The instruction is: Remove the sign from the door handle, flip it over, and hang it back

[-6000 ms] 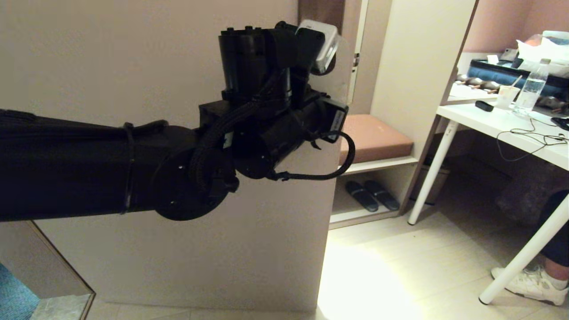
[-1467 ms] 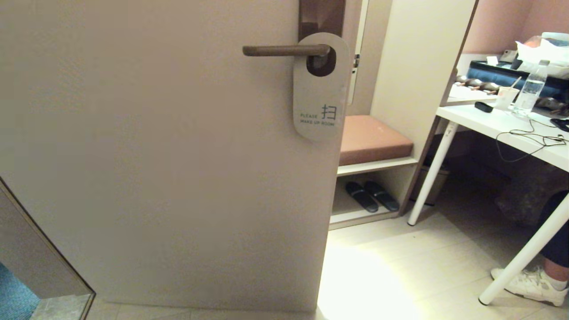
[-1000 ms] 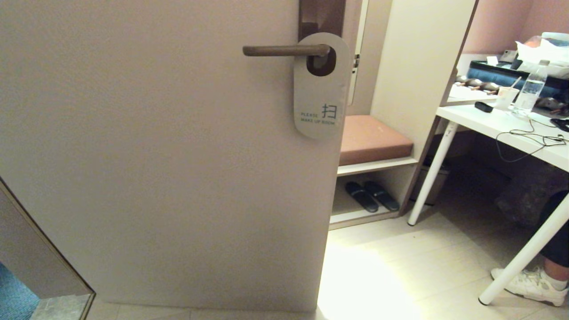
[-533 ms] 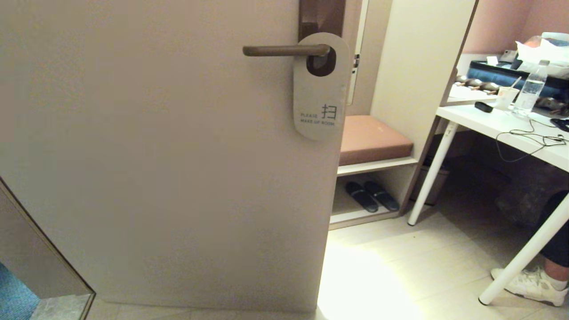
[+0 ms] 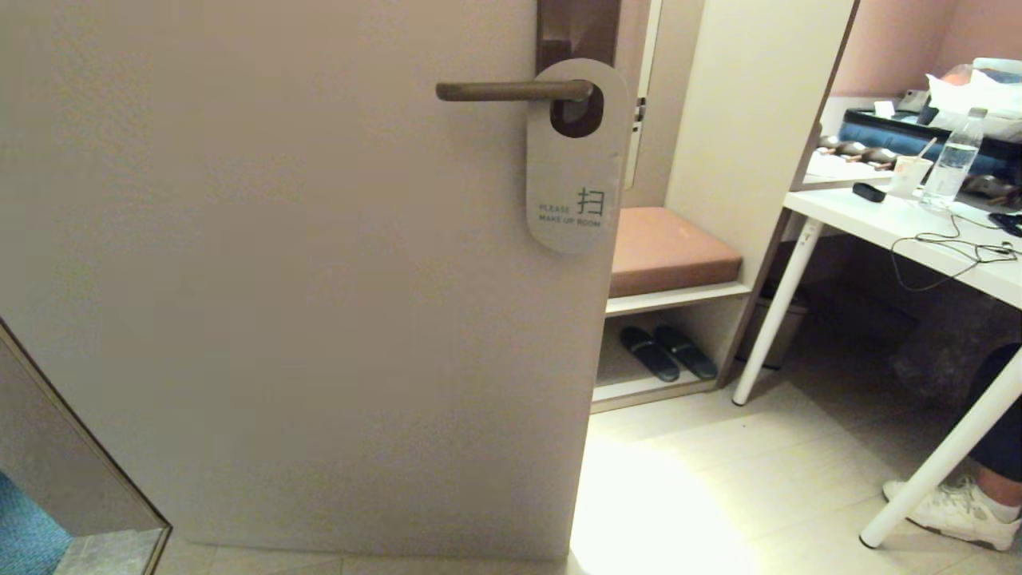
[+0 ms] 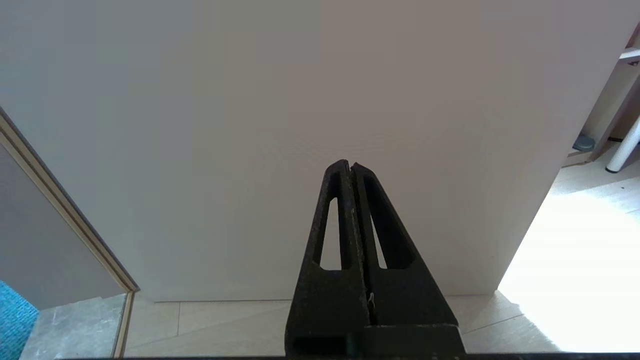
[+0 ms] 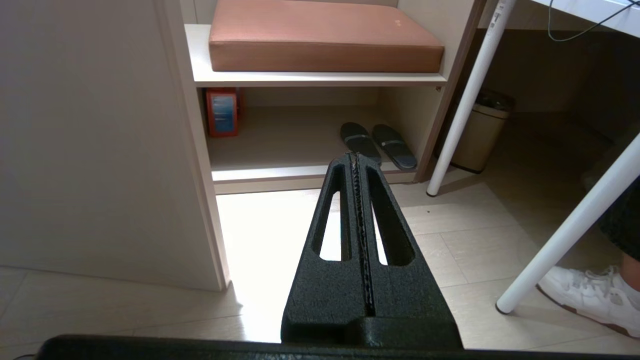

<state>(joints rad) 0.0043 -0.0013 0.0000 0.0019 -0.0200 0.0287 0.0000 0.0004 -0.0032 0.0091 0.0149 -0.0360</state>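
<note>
Nearest to me are the two pincers, both low down and out of the head view. The left gripper [image 6: 352,165] has its fingers pressed flat together with nothing between them, pointing at the bare lower part of the door [image 5: 279,279] and not touching it. The right gripper [image 7: 355,156] is likewise pressed together and empty, aimed past the door's edge toward the floor and the shelf unit [image 7: 320,80], where a pair of slippers [image 7: 378,145] lies on the lower shelf under a brown cushion [image 7: 325,37].

Farther off and higher, on the right part of the door, the door handle [image 5: 511,90] juts out level from its dark backplate. The sign [image 5: 576,160] hangs on it by its oval hole, close to the backplate end of the lever, flat against the door, with the pale "MAKE UP ROOM" face showing (a Chinese character sits above the words). It hangs straight, its lower end just beside the door's edge.

By my reckoning the hanging-back is already done, if the pale face is the one wanted: the card is on the lever and both arms are parked well below it. If so, nothing further is called for. If it were to be turned again, one pincer would have to rise, spread, and pinch the card's lower end before sliding it leftward off the lever's free tip.

Beyond, to the right, stands a white table [image 5: 894,224] with a bottle [image 5: 955,164] on it.
</note>
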